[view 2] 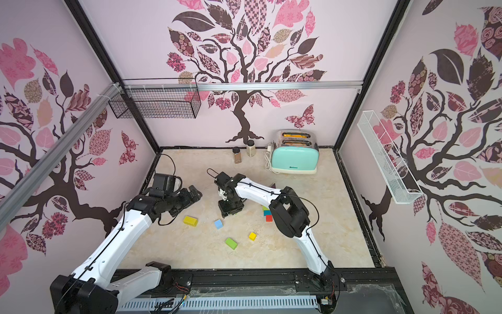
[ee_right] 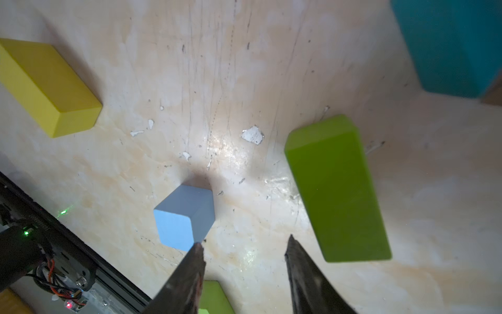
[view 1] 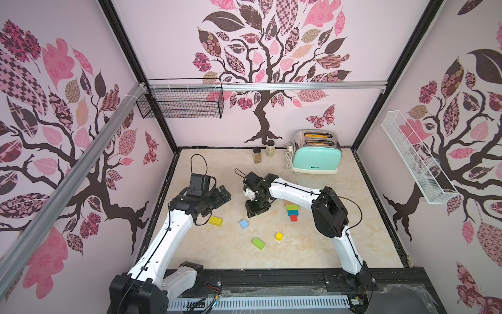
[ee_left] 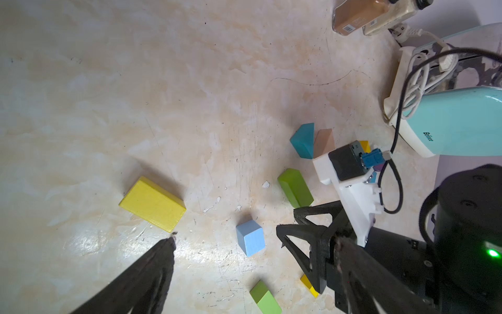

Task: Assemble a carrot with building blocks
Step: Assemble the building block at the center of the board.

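My right gripper (ee_right: 244, 240) agape, empty, mid-table. Green brick (ee_right: 336, 190) just beside tips, between light blue cube (ee_right: 184, 217) and teal wedge (ee_left: 303, 141). Judge it light, stiff, paint-slick: pinch long flat sides, mid-length. Left gripper (view 1: 224, 194) wide, empty.

The left arm (view 1: 163, 242) and right arm (view 1: 290, 193) are glossy white shells joined by bulky black motor housings, each with a thin black cable clipped along it. The left claw (ee_left: 255, 239) and right claw (ee_right: 245, 242) have dark tapering fingers, the right's braced with open triangles. Behind the right claw, a white bracket (ee_left: 353, 195) carries a black camera box (ee_left: 346, 161) with a blue plug (ee_left: 370, 159). A green lamp (ee_left: 493, 253) glows on a black housing nearby.
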You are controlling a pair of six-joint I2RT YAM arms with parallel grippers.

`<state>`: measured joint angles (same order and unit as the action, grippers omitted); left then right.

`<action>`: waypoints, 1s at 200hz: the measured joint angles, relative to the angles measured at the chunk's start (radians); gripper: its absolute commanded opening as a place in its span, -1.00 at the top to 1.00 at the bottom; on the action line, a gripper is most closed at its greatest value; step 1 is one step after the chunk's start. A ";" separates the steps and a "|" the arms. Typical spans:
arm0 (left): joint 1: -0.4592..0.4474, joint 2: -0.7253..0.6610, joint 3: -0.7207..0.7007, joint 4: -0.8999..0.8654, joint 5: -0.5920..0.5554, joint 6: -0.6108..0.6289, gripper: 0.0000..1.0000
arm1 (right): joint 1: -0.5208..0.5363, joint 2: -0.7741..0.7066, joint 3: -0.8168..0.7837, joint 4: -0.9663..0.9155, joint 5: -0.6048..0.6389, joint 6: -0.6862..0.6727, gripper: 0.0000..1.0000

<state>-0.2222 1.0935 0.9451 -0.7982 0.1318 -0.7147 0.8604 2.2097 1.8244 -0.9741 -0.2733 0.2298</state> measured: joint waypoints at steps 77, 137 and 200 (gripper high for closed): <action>0.001 -0.023 -0.062 -0.011 -0.051 0.000 -0.96 | -0.016 0.063 0.042 0.019 0.103 0.101 -0.03; 0.002 -0.034 -0.080 -0.031 -0.083 0.007 -0.96 | -0.034 0.070 0.045 0.033 0.143 0.144 -0.03; 0.002 -0.029 -0.081 -0.091 -0.093 -0.009 -0.96 | -0.045 0.090 0.068 0.042 0.142 0.171 -0.04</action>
<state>-0.2203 1.0649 0.8642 -0.8894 0.0383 -0.7238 0.8154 2.2993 1.8923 -0.9321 -0.1314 0.4007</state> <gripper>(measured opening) 0.980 0.515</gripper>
